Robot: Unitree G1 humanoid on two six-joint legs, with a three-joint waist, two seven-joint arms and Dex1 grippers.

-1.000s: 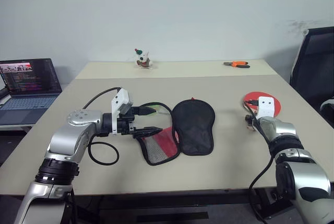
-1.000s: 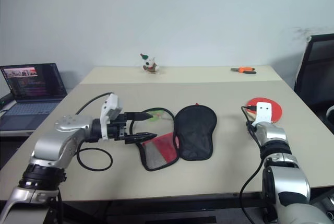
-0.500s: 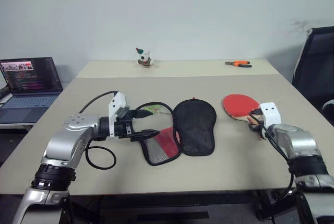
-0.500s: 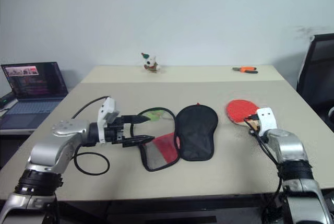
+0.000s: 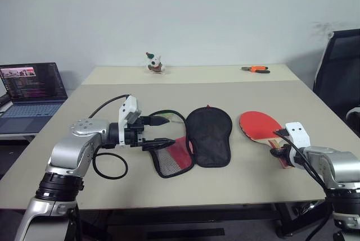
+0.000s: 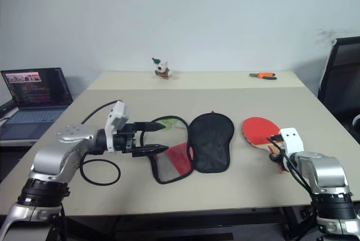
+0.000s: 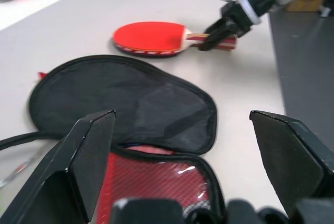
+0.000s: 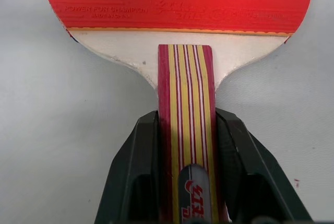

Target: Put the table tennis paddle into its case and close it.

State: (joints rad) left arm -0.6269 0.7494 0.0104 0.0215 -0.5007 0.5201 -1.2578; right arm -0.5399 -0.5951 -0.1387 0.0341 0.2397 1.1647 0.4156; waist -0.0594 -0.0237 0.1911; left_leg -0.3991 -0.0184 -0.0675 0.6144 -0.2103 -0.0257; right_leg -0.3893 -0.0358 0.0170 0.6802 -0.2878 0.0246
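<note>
Right gripper (image 8: 189, 145), at about four o'clock on the table (image 5: 264, 179), is clamped on the striped wooden handle of the table tennis paddle (image 5: 260, 125), one black finger on each side. The paddle lies flat, red face up, its head pointing toward eleven o'clock from the gripper and just beside the case without touching it.

Left gripper (image 5: 159, 131), at about eight o'clock, reaches level across the table with its two fingers spread wide, holding nothing; its tips hang over the near, lined half of the case (image 5: 208, 137). That case lies unzipped at the table's centre: a black fabric half spread flat toward three o'clock, a red-and-mesh half toward nine, with a green charm (image 5: 160, 119) at its rim near the upper finger.

Farther back, a small toy figure (image 5: 153, 63) stands at twelve o'clock, orange-handled pliers (image 5: 255, 69) lie at one o'clock, and a laptop (image 5: 31, 90) sits open at ten o'clock, beyond the table's edge.
</note>
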